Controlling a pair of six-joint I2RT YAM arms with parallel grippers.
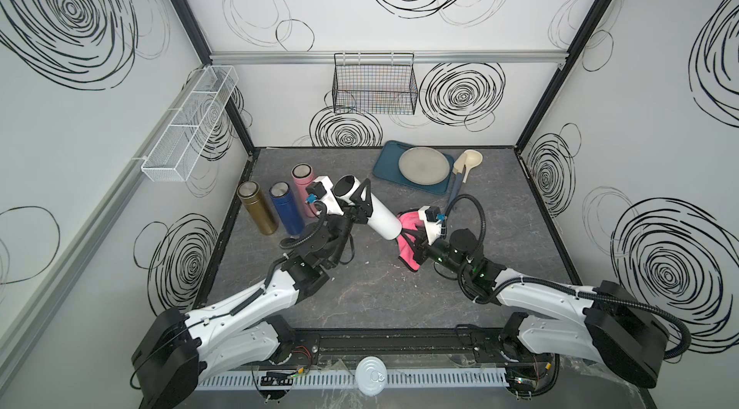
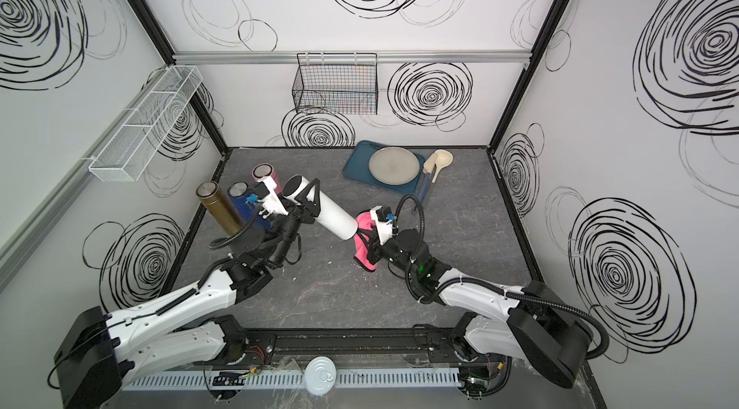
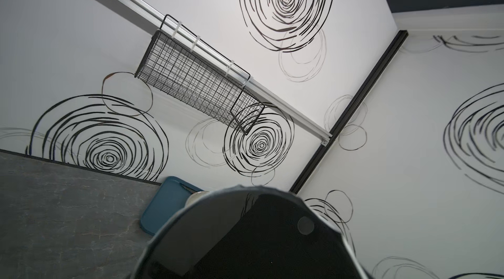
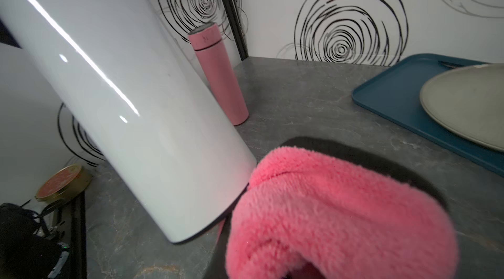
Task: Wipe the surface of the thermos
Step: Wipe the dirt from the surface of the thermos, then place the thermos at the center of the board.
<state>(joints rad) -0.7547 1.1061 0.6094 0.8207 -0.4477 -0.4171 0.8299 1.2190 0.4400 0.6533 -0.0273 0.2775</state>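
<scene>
Left gripper [image 1: 361,203]: the jaws are closed across the white thermos [image 1: 382,217] and clamp it near its lid end. Right gripper [image 1: 412,233]: the jaws are closed on the pink cloth [image 1: 407,245], which bunches over the fingers and hides them.

In both top views the thermos sits at centre frame. It is tilted, with the lid toward the upper left and the base toward the lower right. The right wrist view shows the cloth [image 4: 341,209] meeting the base rim of the thermos [image 4: 122,86]. Most of the glossy wall is uncovered.

Procedure, as I judge it:
1. I hold the left clamp firm and the tilt fixed.
2. I press the cloth flat to the wall.
3. I draw it from base toward lid, stopping short of the left fingers.
4. I roll the thermos to present a fresh side.

The wall looks slick, so I use light pressure. I stay clear of the pink thermos [image 1: 299,183] standing left of centre.
</scene>
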